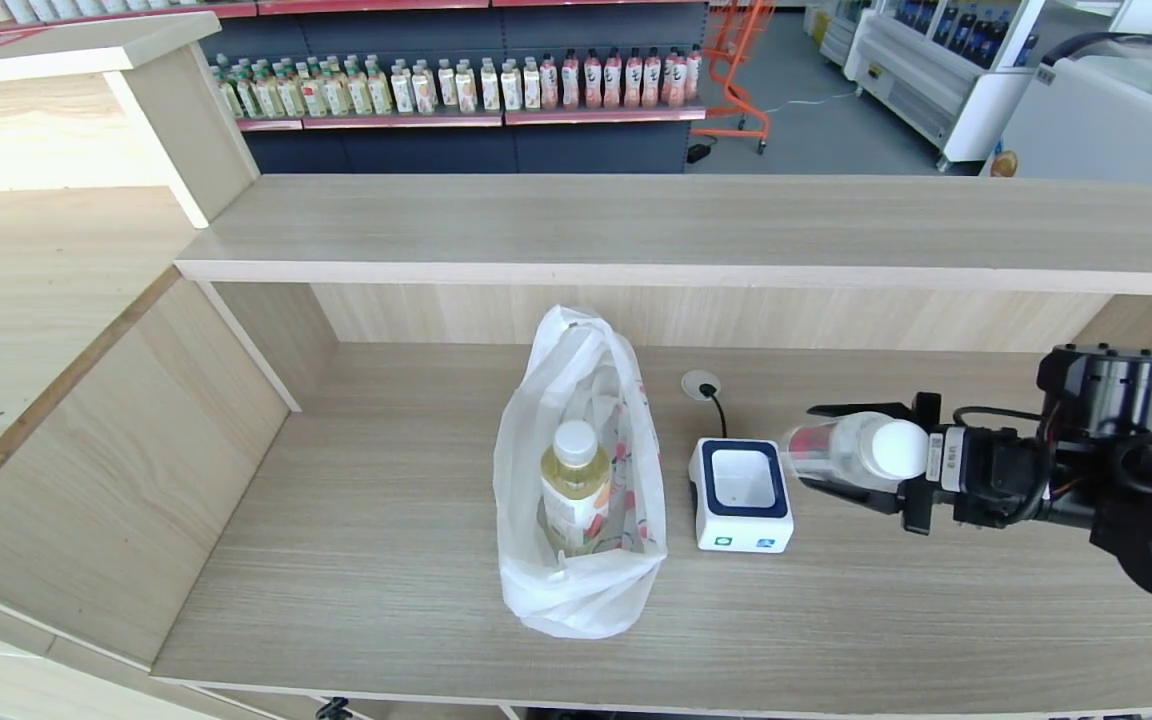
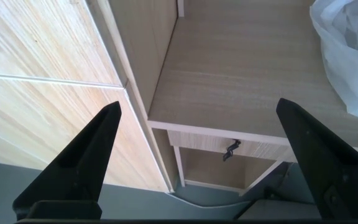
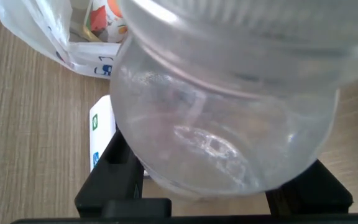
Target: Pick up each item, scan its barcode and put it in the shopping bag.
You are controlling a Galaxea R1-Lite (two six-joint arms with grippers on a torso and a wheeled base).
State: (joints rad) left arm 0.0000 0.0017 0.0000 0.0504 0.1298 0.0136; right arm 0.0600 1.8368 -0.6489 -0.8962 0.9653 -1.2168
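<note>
One clear bottle held by right pincer, left pincer wide, one scanner, one bagged bottle.

Head camera: high up, facing forward and down over the counter, mid-range, with shop shelves beyond.

Left wrist camera: held off the counter's near left corner. It looks across the front edge between the spread fingers of the left gripper.

Right wrist camera: pressed close behind a clear bottle, apparently angled down at the counter top.

Overlap: shopping bag appears in all three views, the scanner in head and right wrist.
</note>
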